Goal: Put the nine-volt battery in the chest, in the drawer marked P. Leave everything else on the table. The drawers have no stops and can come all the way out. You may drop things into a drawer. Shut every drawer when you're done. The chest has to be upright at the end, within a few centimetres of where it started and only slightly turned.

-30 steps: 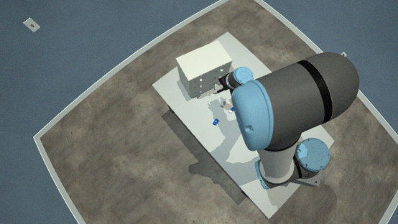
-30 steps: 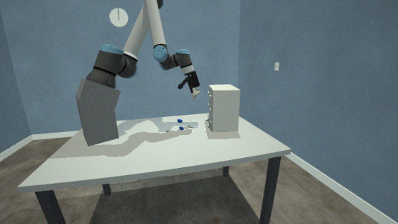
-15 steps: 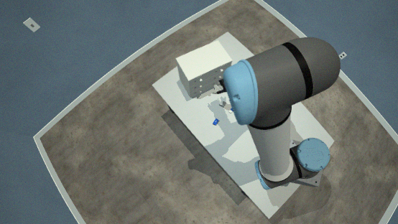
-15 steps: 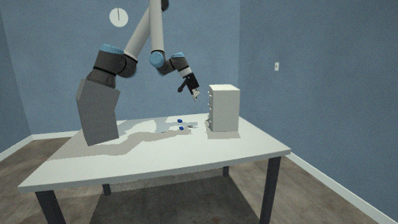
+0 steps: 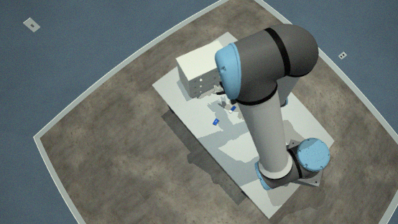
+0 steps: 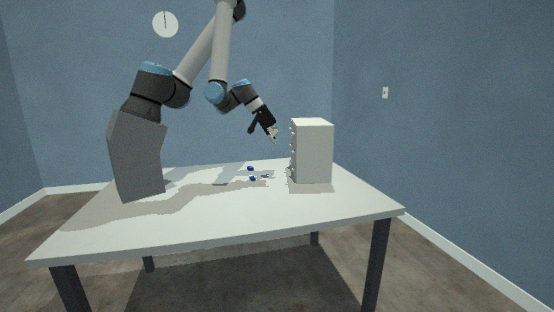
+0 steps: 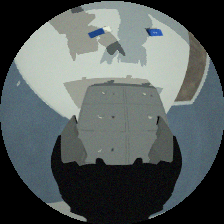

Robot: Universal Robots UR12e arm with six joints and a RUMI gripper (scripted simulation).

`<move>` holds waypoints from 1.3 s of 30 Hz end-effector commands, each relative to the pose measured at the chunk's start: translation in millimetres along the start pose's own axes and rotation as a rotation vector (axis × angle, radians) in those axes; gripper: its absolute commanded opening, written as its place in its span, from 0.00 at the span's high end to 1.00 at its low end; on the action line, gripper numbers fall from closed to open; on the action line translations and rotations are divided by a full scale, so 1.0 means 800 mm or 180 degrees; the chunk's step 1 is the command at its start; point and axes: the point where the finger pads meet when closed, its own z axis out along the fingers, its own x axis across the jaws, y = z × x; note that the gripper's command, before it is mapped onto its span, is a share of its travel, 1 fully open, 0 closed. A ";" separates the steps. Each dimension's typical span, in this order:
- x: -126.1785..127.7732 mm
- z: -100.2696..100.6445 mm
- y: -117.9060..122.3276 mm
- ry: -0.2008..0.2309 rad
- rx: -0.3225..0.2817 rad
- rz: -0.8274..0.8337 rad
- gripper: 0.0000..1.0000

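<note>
Left of the chest, on the surface: two small blue items, either possibly the battery. Beside its knobbed front: pincer, wide, unladen; step, apparently drawer-opening, next wanting a careful grip on P's knob.

A plain blue-walled room with one table, its exact kind unclear.

From where I'm standing I can't read any lettering, number or brand on anything; the chest's drawer fronts show small marks too faint to make out, and the two blue items on the table show no writing I can make out either
</note>
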 end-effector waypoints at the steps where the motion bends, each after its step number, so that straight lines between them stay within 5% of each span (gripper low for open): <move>1: 0.000 0.005 0.001 -0.0001 -0.0126 0.0000 0.00; 39: 0.000 0.051 0.008 -0.0002 -0.1217 0.0000 0.00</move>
